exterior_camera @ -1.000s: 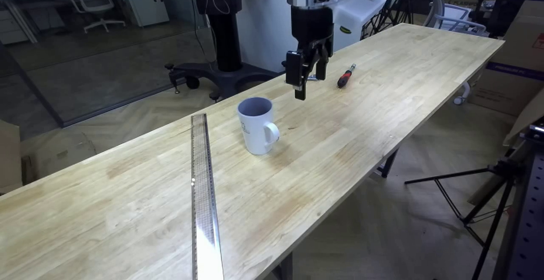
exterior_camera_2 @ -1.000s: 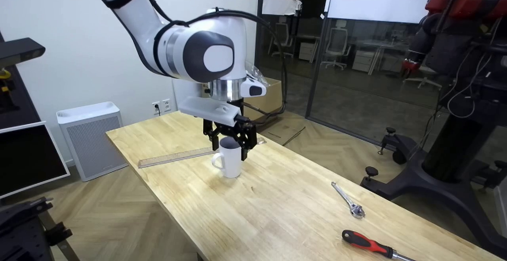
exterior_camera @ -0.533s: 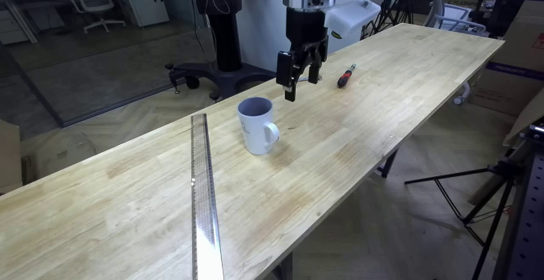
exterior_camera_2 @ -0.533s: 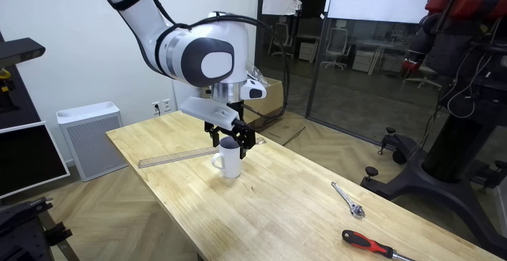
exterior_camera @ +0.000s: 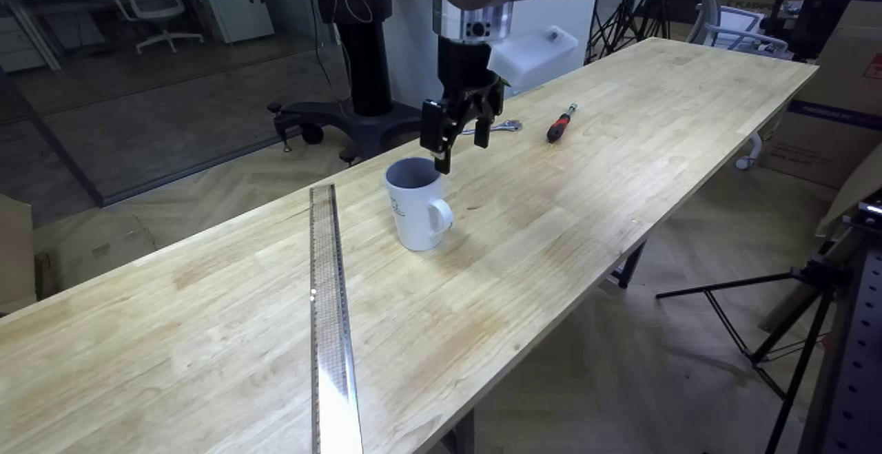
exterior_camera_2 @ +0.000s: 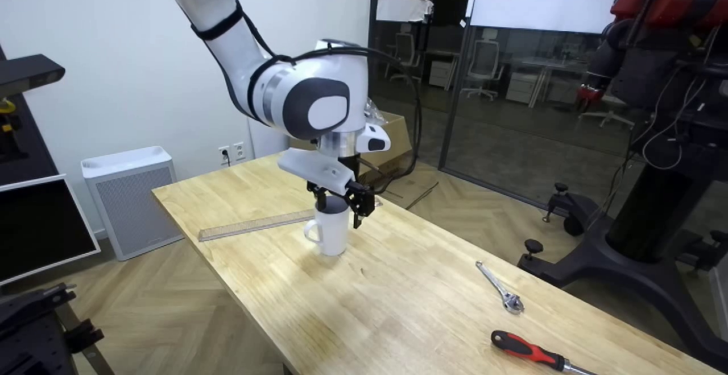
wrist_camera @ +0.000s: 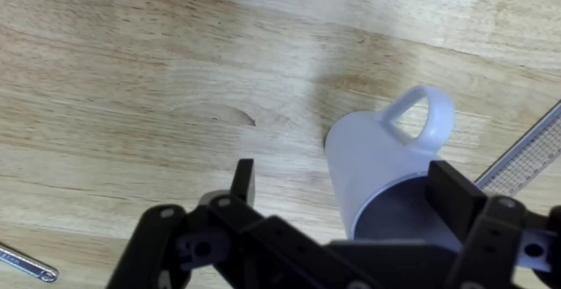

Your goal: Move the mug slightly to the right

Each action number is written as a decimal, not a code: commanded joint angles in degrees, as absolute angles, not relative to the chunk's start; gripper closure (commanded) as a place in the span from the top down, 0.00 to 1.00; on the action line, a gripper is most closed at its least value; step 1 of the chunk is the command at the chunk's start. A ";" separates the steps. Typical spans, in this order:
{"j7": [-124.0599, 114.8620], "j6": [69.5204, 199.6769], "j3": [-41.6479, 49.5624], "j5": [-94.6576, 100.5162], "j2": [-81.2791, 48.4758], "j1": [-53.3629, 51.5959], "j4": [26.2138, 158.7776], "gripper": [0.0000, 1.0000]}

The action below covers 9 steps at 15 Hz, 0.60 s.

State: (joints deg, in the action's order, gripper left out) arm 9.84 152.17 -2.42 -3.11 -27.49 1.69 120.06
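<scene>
In an exterior view I am holding my black two-fingered gripper (exterior_camera: 462, 153) lower and farther left than before. The white cylindrical ceramic mug (exterior_camera: 412, 216), grey inside, is standing upright, unmoved, right of a long clear gridded ruler (exterior_camera: 329, 289). My fingers (wrist_camera: 456, 199) are standing wide apart, gripping nothing, contact with the mug unclear.

The white arm (exterior_camera_2: 233, 56) was banded with black straps (exterior_camera_2: 220, 25), and its rounded joint (exterior_camera_2: 296, 107) was capped in dark grey around a white oval (exterior_camera_2: 327, 112). Black cables (exterior_camera_2: 367, 51) were strung along the outside. Below a silver collar (exterior_camera: 468, 23), the gripper (exterior_camera: 462, 151) was finished in black, its linkages (wrist_camera: 245, 223) dotted with pale screw heads (wrist_camera: 224, 202).
</scene>
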 commanded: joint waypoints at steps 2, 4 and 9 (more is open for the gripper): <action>6.89 149.31 -1.41 -1.23 -31.42 0.58 113.23 1.00; 6.20 147.45 -1.25 -0.72 -32.68 0.17 111.10 1.00; 5.97 144.48 -1.37 -0.51 -35.29 -0.57 107.04 1.00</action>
